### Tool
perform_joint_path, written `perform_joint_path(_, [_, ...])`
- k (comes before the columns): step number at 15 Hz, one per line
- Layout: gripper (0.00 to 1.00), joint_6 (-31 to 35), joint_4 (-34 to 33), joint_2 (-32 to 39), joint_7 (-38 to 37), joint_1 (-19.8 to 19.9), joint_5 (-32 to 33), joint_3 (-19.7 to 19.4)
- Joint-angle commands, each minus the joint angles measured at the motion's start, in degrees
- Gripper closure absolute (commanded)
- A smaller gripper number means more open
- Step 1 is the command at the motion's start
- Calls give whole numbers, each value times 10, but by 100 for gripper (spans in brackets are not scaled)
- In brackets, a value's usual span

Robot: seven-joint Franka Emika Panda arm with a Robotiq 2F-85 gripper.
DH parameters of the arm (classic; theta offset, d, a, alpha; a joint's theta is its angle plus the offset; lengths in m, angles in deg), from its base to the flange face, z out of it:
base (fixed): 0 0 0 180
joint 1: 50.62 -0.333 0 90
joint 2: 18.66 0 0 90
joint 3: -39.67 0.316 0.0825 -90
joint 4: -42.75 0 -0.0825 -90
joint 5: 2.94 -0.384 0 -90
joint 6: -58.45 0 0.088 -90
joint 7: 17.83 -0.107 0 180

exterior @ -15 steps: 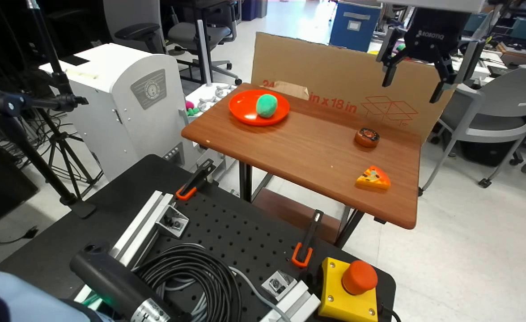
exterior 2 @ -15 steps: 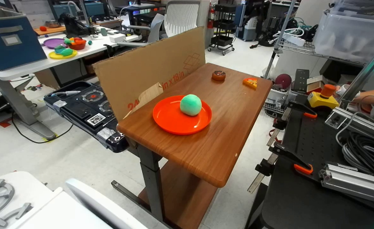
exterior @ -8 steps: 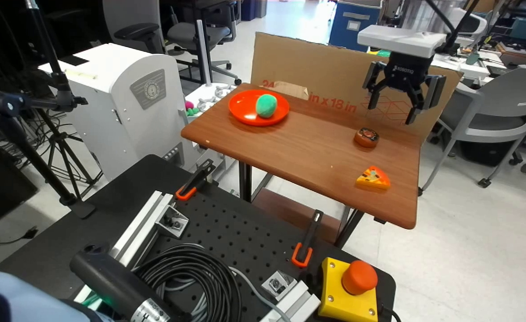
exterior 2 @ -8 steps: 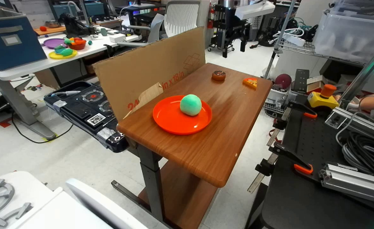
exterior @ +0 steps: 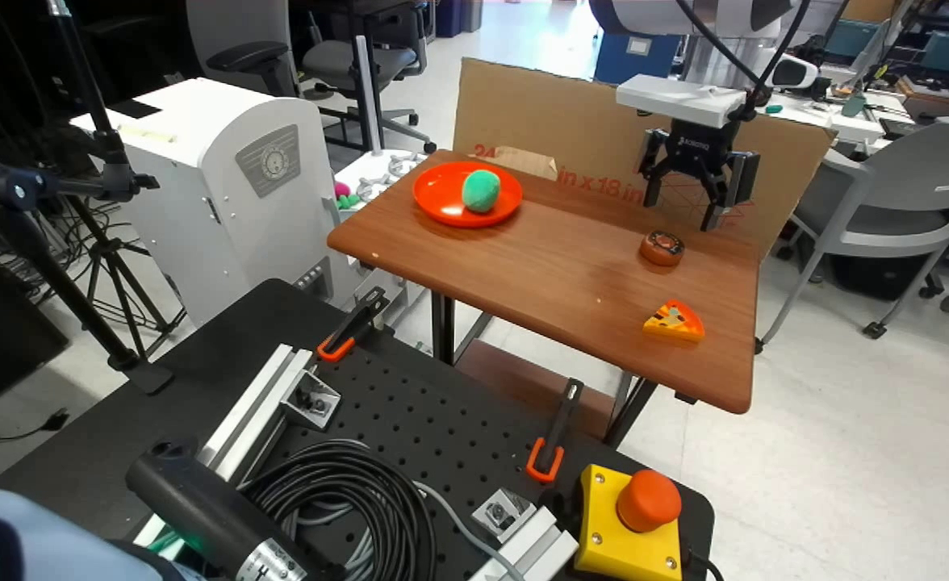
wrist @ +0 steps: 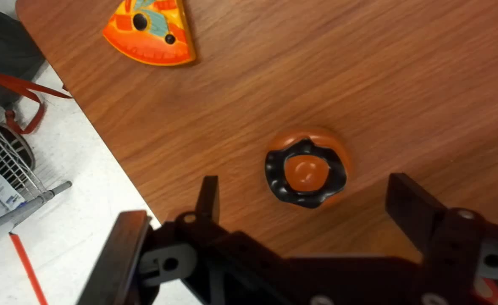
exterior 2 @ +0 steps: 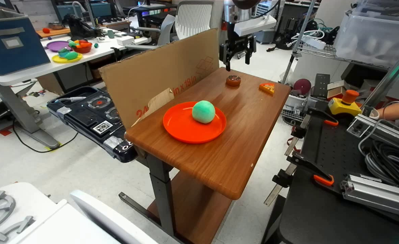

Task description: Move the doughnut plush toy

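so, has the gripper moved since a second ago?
Yes: in an exterior view, the gripper has shifted down and picture-left relative to the cardboard panel, nearer the doughnut toy.

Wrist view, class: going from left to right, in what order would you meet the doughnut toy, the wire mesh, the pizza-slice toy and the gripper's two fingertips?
Wire mesh, pizza-slice toy, one fingertip, doughnut toy, other fingertip.

Glossy doughnut toy (wrist: 306,173), wood-grained tabletop (exterior: 555,260) (smooth)
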Motion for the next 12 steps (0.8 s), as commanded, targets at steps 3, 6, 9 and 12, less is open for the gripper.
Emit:
perform_joint_path(3, [0, -11, -66, 56, -27, -13, -1, -16])
perform_joint_path(6, [0, -16, -89, 82, -36, -13, -1, -20])
perform_joint_path(9, [0, -20, -108, 102, -43, -15, -1, -23])
perform_joint_path(12, [0, -30, -122, 120, -50, -17, -1, -26])
